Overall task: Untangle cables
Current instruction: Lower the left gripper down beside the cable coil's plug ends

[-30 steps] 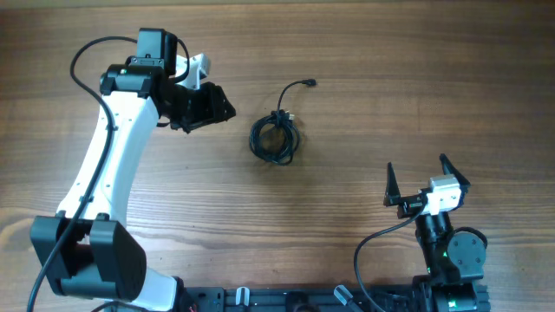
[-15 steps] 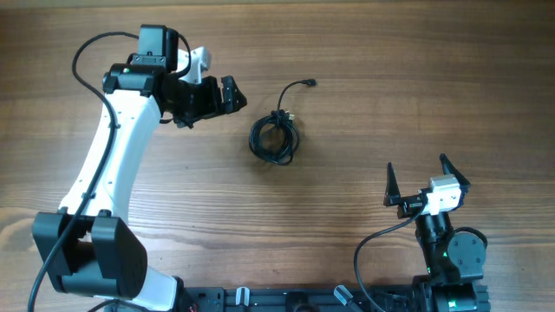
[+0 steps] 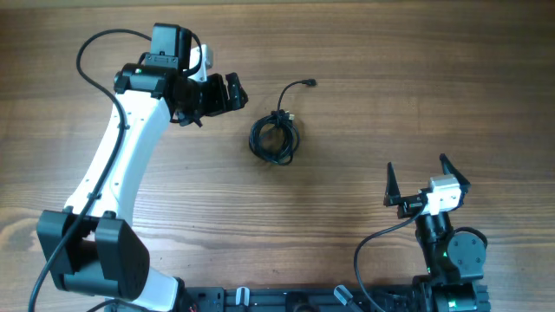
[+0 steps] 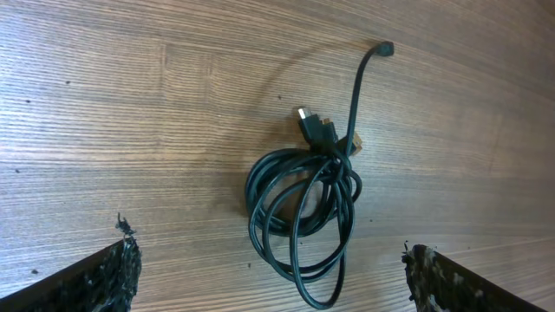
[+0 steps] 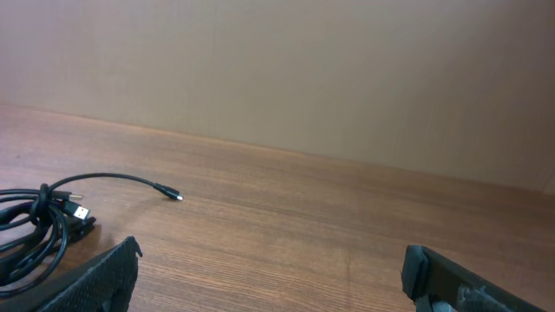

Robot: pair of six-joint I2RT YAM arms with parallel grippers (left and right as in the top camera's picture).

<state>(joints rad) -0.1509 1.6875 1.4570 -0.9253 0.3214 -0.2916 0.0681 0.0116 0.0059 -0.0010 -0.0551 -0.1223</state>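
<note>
1. Cables (image 4: pixel 336 165) lie in one small round bunch near the middle of the tabletop (image 3: pixel 390 69). Nothing holds them.
2. The loops are wound on top of each other, and a knot of cord sits at one side of the bunch. I think that knot is why the bunch has its round shape.
3. One long end (image 3: pixel 310 83) sticks out and curves away from the bunch. A short end with a small shiny plug (image 4: pixel 303 113) pokes out right by the knot. I think these loose ends are the easy parts to pull.
4. The left tool (image 3: pixel 236 94) is wide open and holds nothing. It hangs beside the bunch, near but not touching. Its camera looks down on the cables, with one finger at each side of the picture. I think it is open like this so that it can come over the bunch and take a cord.
5. The right tool (image 3: pixel 416 165) is wide open too and holds nothing. It sits well apart from the cables, close to its own base. I think it is there so that it is not in the way.
6. The untangling is not begun, because every loop is in the bunch.
</note>
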